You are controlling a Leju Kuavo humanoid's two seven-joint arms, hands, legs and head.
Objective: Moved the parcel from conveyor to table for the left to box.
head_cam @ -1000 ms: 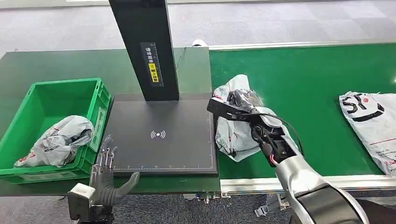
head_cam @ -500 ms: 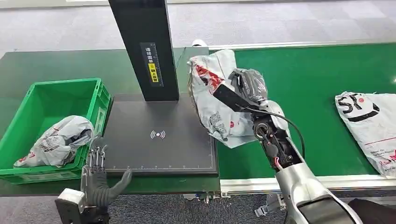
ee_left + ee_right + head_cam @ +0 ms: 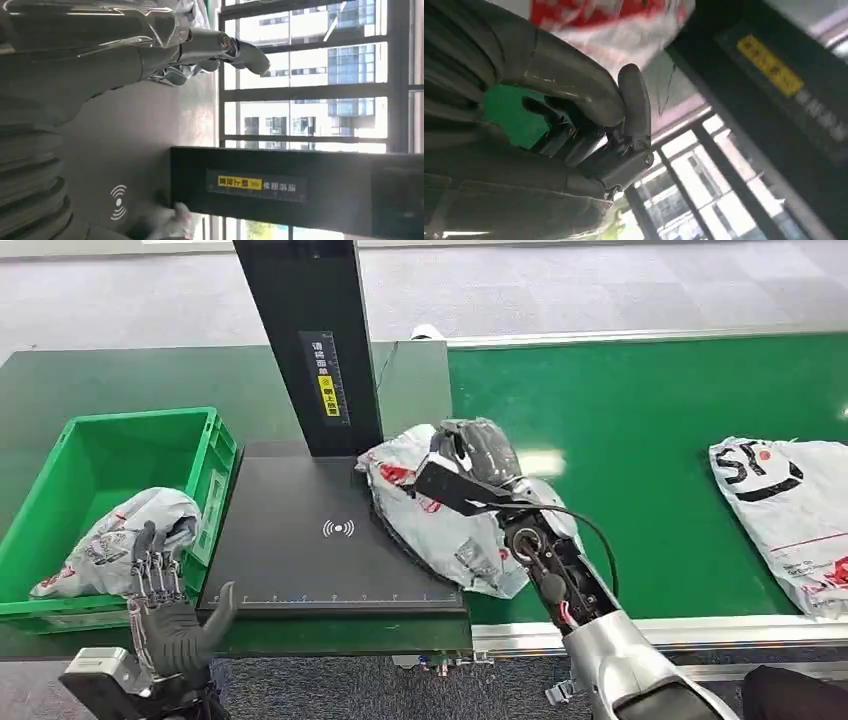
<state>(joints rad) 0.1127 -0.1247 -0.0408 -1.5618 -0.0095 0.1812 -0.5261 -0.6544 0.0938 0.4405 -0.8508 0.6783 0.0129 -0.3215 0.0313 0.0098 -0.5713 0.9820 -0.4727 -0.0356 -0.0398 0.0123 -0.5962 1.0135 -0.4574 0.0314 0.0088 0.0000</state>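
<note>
While the parcel (image 3: 440,515) is gripped by the right hand (image 3: 470,455) straddling the black pad's (image 3: 300,560) 3 o'clock edge, it should be carried fully onto the pad | left wrist: left hand (image 3: 165,55) is seen spread, empty | right wrist: fingers (image 3: 634,107) are clenched on parcel film

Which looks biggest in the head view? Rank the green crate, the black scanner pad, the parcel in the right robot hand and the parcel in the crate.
1. Black scanner pad
2. Green crate, close to the pad and cut by the picture's edge, so unsure
3. Parcel held by the right robot hand
4. Parcel in the crate
</note>
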